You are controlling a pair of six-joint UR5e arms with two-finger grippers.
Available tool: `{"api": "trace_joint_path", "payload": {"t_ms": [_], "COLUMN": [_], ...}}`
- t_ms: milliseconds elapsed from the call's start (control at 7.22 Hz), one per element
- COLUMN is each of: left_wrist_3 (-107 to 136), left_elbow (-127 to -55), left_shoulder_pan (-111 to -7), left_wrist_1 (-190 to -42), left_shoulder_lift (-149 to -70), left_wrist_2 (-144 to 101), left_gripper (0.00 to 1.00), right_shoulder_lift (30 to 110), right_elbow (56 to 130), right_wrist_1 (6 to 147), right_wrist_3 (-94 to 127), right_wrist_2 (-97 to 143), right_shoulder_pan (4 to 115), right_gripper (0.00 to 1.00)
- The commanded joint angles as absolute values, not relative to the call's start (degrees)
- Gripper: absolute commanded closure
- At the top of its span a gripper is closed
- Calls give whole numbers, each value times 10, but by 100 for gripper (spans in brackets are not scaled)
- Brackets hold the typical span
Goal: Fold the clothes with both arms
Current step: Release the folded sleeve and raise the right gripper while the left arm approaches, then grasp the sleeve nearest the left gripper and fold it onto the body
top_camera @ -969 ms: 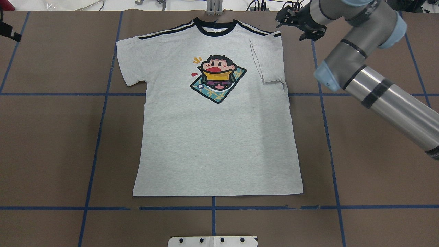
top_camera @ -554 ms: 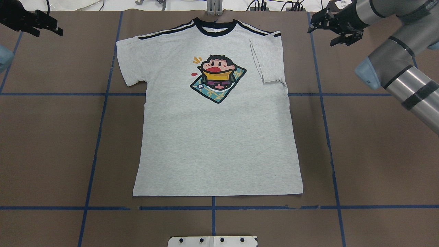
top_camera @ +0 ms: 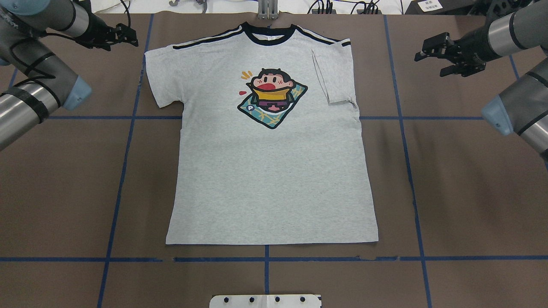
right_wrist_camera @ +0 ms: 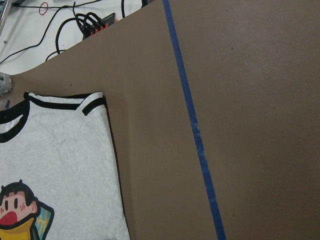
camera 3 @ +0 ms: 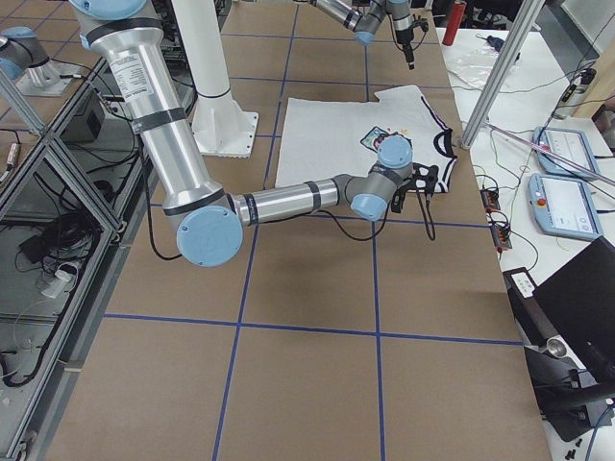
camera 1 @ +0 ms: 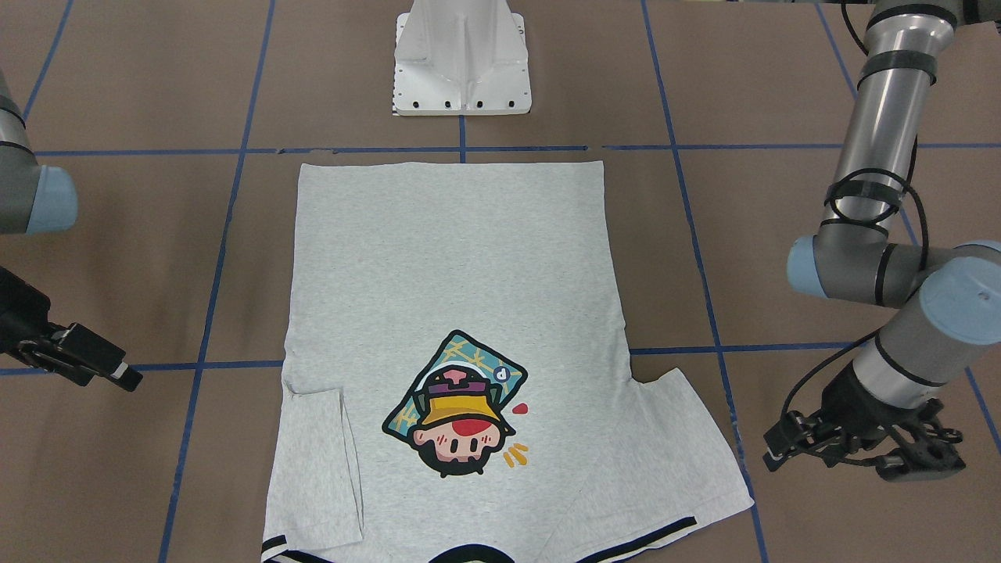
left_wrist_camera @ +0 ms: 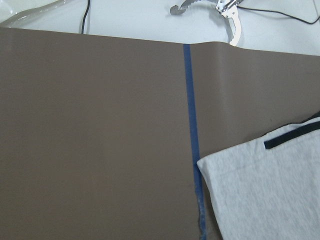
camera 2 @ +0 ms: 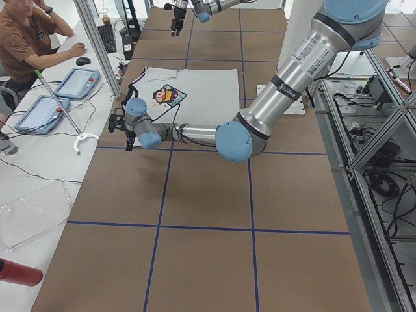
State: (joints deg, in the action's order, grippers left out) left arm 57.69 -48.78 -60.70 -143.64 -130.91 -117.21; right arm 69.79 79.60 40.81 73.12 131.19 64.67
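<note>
The grey T-shirt (top_camera: 269, 179) lies flat, face up, collar at the far edge, cartoon print (top_camera: 272, 97) showing. The sleeve (top_camera: 338, 77) on the overhead view's right is folded in onto the body; the other sleeve (top_camera: 160, 77) lies spread out. My left gripper (top_camera: 130, 37) hovers open and empty just beyond that spread sleeve's shoulder corner; it also shows in the front view (camera 1: 774, 457). My right gripper (top_camera: 426, 49) is open and empty over bare table, apart from the folded side, and shows in the front view (camera 1: 129, 381). The shirt (camera 1: 450, 313) shows upside down there.
Brown table cover with blue tape grid lines (top_camera: 124, 141). White pedestal base (camera 1: 461, 62) stands at the near edge. Cables and metal tools (left_wrist_camera: 227, 12) lie past the far edge. An operator (camera 2: 26, 39) sits at a side desk with tablets (camera 2: 78, 81).
My left arm has come in from the left edge to the spread sleeve's shoulder. My right arm has drawn away to the right from the folded sleeve. The shirt has not moved.
</note>
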Motion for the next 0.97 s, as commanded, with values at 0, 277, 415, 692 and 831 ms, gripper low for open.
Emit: {"api": "trace_joint_path", "payload": {"t_ms": [0, 277, 415, 692, 831], "left_wrist_3": [590, 590, 591, 590, 590], "left_elbow": [-437, -376, -370, -353, -353], "left_shoulder_pan": [-586, -569, -566, -563, -562], "left_wrist_1": [-1442, -1460, -1462, -1464, -1464], "left_shoulder_lift": [-1342, -1372, -1378, -1384, -1385], "left_wrist_2": [-1156, -1153, -1153, -1153, -1153], "left_gripper": [21, 29, 34, 49, 61], "right_shoulder_lift": [707, 708, 709, 709, 708], "right_elbow": [796, 795, 793, 795, 796], "right_wrist_1": [402, 401, 401, 401, 401], "right_wrist_3": [730, 731, 730, 730, 731], "right_wrist_2": [1309, 1307, 1300, 1297, 1297], "right_shoulder_pan": [647, 647, 647, 647, 647], "right_gripper": [0, 0, 0, 0, 0]}}
